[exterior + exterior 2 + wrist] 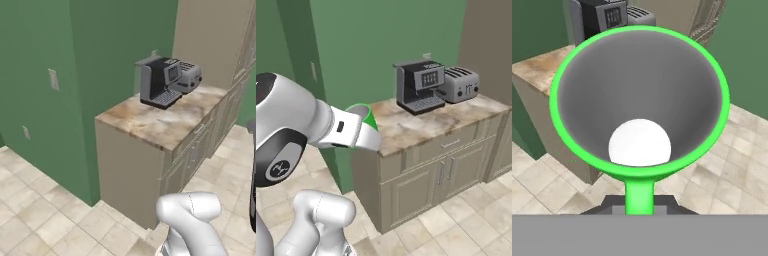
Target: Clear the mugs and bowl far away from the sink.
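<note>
The green mug [639,100] sat clamped by its handle in the shut gripper [639,204] — carried toward the marble counter [165,125], apparently for setting down.

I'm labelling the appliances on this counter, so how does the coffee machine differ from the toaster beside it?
The coffee machine is taller and boxy, dark-fronted with a panel and a drip tray; the toaster is lower, rounded and silver-grey, with slots on top. The coffee machine stands nearer the counter's open end, the toaster towards the tall cabinets. Both sit upright at the back of the counter, close together.
</note>
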